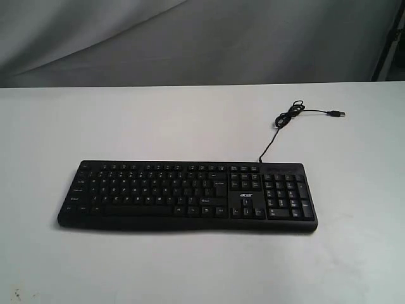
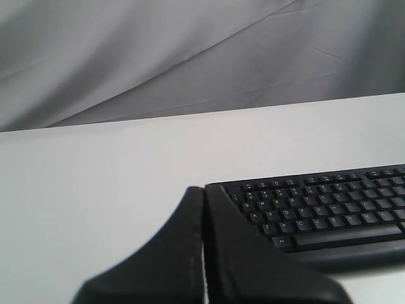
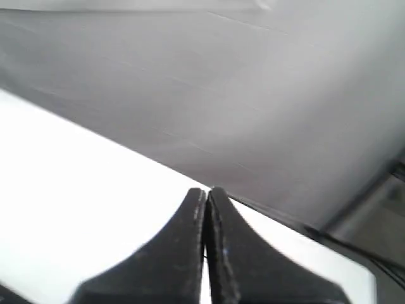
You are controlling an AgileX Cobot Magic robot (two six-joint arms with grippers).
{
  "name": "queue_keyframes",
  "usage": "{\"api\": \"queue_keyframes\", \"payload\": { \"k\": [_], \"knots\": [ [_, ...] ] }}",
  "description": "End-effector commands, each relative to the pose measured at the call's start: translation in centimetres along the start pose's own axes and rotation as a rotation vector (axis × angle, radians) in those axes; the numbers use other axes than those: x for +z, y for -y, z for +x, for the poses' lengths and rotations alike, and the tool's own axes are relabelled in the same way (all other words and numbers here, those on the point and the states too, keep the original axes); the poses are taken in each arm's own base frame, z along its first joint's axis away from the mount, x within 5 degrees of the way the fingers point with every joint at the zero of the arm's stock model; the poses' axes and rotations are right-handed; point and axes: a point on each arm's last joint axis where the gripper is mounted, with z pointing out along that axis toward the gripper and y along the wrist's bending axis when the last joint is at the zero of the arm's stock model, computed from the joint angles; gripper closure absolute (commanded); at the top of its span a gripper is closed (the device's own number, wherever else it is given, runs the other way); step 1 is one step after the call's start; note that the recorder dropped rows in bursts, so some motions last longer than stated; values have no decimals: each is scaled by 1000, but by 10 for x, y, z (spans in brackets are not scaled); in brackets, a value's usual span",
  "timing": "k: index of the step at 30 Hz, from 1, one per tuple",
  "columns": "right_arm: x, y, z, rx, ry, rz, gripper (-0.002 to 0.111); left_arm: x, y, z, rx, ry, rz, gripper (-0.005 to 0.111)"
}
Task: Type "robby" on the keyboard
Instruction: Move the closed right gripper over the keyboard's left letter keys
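The black keyboard (image 1: 188, 194) lies flat on the white table (image 1: 190, 120), with its numeric pad at the right and a white "acer" logo. Its thin black USB cable (image 1: 288, 120) runs from the back edge to a loose plug. Neither arm shows in the exterior view. In the left wrist view my left gripper (image 2: 204, 190) is shut with nothing held, off the keyboard's (image 2: 323, 212) left end near the Q and A keys. My right gripper (image 3: 207, 191) is shut and empty over bare white table (image 3: 76, 202); only a dark corner of the keyboard appears in that view.
A grey fabric backdrop (image 1: 190, 38) hangs behind the table. A dark frame post (image 1: 389, 41) stands at the far right. The right wrist view shows the table's far edge (image 3: 291, 225) and a dark gap beyond it.
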Motion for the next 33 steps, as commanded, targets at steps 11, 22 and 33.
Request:
{"api": "queue_keyframes", "payload": {
  "k": [11,22,33],
  "knots": [
    [25,-161,-15,-468,76,-879,108,0,0,1,3,5,4,107],
    [121,-254,26,-486,-107,-970,108,0,0,1,3,5,4,107],
    [187,-347,95,-589,-256,-1021,108,0,0,1,3,5,4,107]
  ]
}}
